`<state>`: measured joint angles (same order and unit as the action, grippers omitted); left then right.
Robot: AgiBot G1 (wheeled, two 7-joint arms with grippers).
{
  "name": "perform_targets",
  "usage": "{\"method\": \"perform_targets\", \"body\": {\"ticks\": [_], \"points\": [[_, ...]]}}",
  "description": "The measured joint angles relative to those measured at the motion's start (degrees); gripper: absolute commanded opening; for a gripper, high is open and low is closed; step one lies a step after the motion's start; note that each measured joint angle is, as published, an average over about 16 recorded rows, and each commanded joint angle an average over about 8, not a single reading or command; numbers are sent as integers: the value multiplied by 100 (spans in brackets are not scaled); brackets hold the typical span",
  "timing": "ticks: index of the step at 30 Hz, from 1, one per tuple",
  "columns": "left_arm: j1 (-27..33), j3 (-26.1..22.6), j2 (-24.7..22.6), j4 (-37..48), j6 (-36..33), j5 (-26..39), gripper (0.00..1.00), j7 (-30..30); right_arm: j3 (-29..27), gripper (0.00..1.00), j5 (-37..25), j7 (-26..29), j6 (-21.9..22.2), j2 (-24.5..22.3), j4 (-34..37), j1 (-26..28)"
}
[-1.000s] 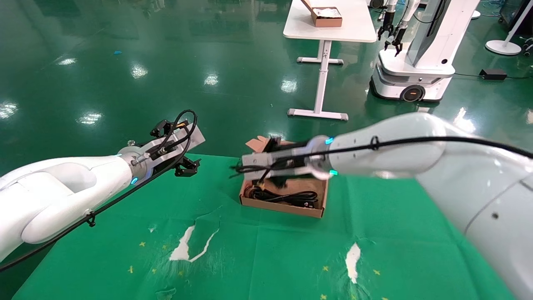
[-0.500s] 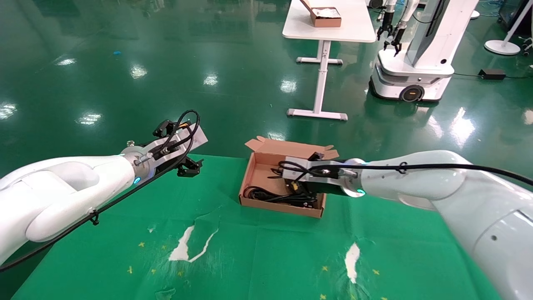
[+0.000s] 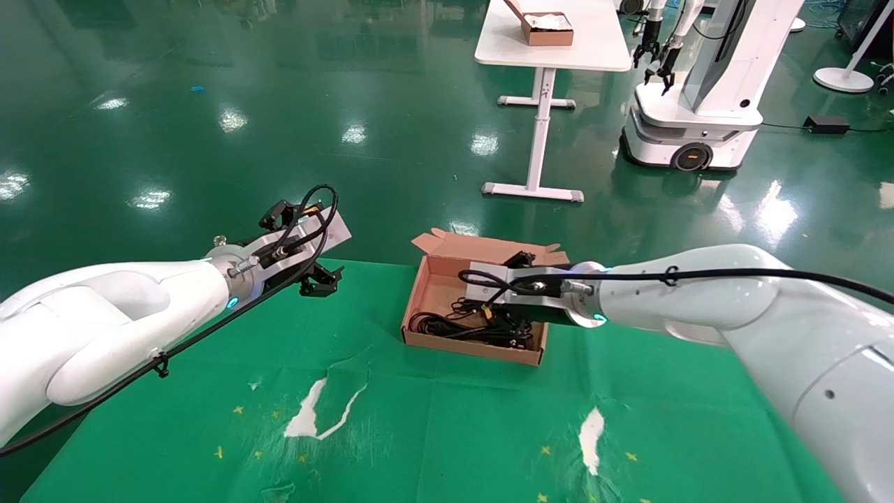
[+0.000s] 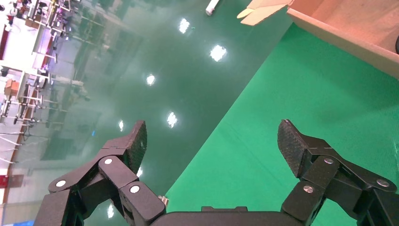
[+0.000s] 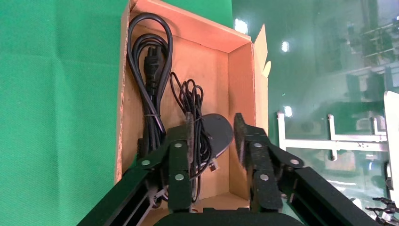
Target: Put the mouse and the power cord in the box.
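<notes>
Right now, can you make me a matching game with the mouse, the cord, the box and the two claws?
Things:
1. mouse
2. cord
3. box
4. left claw
5. right claw

States:
A. open, over the cloth's edge, holding nothing
B. coiled along one box wall
C. lid open, on the cloth
D. open, above the mouse
E. lying in the box beside the cord

Pairs: 1-E, 2-B, 3-C, 4-A, 5-D

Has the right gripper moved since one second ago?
Yes. The right gripper has pulled back toward the robot's right, to over the middle of the box.
</notes>
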<state>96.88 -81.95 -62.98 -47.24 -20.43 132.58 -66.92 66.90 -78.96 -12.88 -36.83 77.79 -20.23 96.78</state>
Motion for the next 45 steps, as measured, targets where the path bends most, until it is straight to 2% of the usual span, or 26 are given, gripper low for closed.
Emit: {"method": "perform_targets", "body": {"ticks": [8,16,36,45], "points": [[-3,3,-3,-3,-5,12,100,-5,-46,100,16,26,-84,-46,-89,-20],[-4,5,-5,-5,-7,15,100,-7,-388,100,261,185,-421,-335,-457,-253],[-12,20,2,-11,-21,-6,100,6,-2029,100,1466,946,-1981,-1712,-2161,-1395],[-232,430,176,-173,-426,-572,100,356,-2799,100,2031,1302,-2712,-2357,-2960,-1930]]}}
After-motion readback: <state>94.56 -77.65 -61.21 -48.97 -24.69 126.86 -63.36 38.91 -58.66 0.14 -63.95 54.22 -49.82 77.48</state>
